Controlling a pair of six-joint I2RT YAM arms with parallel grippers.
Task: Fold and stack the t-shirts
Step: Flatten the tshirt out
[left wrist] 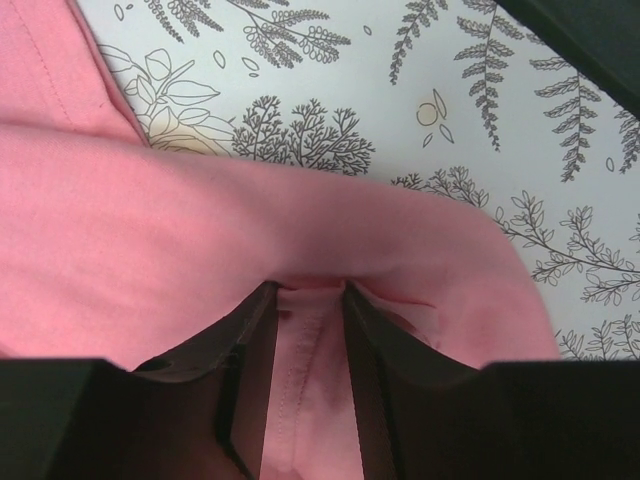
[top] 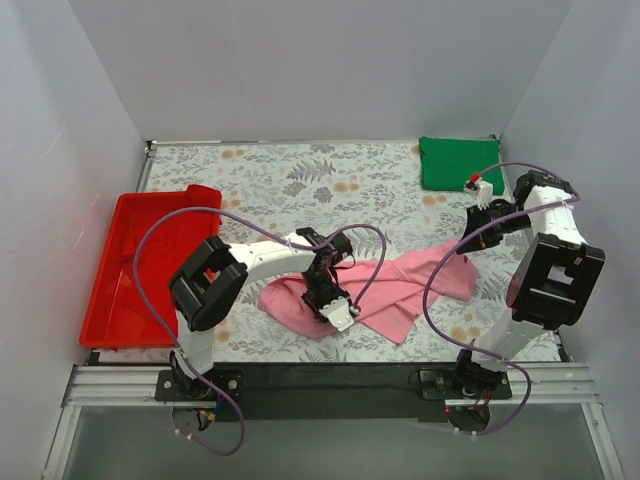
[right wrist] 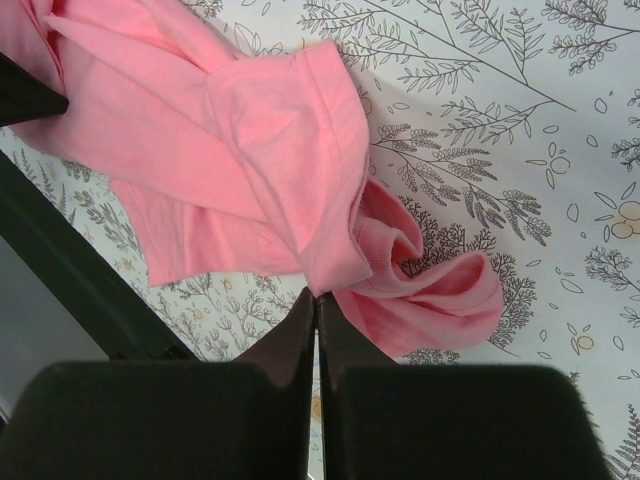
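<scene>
The light pink t-shirt (top: 405,285) lies crumpled on the floral table, stretched from the centre toward the right. My left gripper (top: 327,300) is down on its left part. In the left wrist view the gripper (left wrist: 310,290) is closing on a seamed fold of the pink fabric (left wrist: 150,270). My right gripper (top: 466,243) holds the shirt's right end a little above the table. In the right wrist view its jaws (right wrist: 317,296) are shut, pinching a hem corner of the pink shirt (right wrist: 220,130). The dark green t-shirt (top: 458,163) lies folded at the back right corner.
A red plastic tray (top: 140,262) stands at the left edge of the table. White walls enclose the table on three sides. The black base rail (top: 330,380) runs along the near edge. Purple cables loop over both arms.
</scene>
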